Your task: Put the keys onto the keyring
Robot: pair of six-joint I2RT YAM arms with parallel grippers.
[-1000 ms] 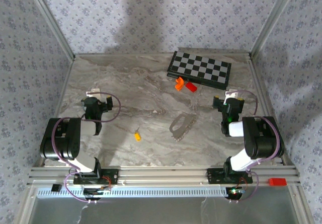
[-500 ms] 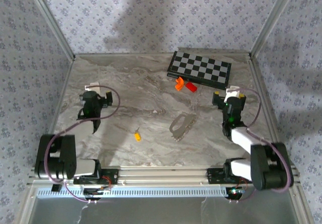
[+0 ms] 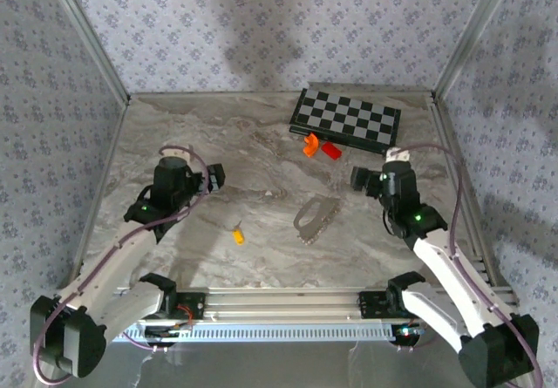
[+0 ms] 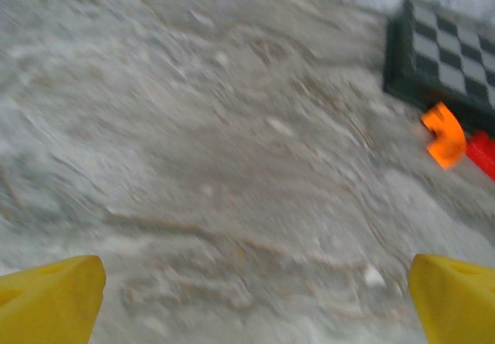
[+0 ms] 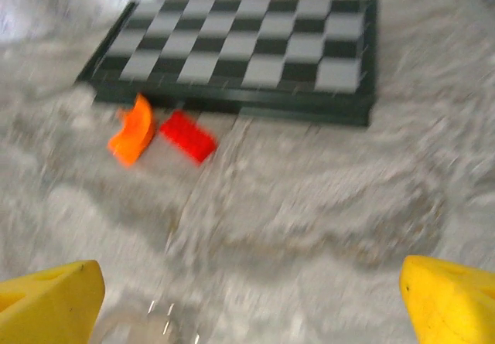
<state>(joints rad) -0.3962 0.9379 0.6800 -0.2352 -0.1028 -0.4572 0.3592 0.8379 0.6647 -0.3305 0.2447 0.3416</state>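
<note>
Both arms reach out over the bench and neither holds anything. The left jaws stand spread wide and empty over bare surface left of centre. The right jaws are likewise released, at the right and not far from the chessboard.

The task's things lie between them, nearer to us. A silver bunch, which we take for the keyring with some keys, lies flat just right of centre. A small yellow-headed piece, likely a loose key, lies well apart to its left. Both are too small for us to tell ring from key.

We judge the step in hand to be the approach. To do it well, we would lower the right jaws over the bunch and pinch the ring at a free edge. The left jaws should take the loose key by its blade, leaving the hole clear. Thin metal on a hard top slides, so we should come down low and close slowly.

The bench is smooth, grey-veined stone. An orange piece and a red piece sit just beside the chessboard's near edge, just right of centre; we should keep clear of them. Patterned wallpaper lines the walls, with metal posts at the corners.
</note>
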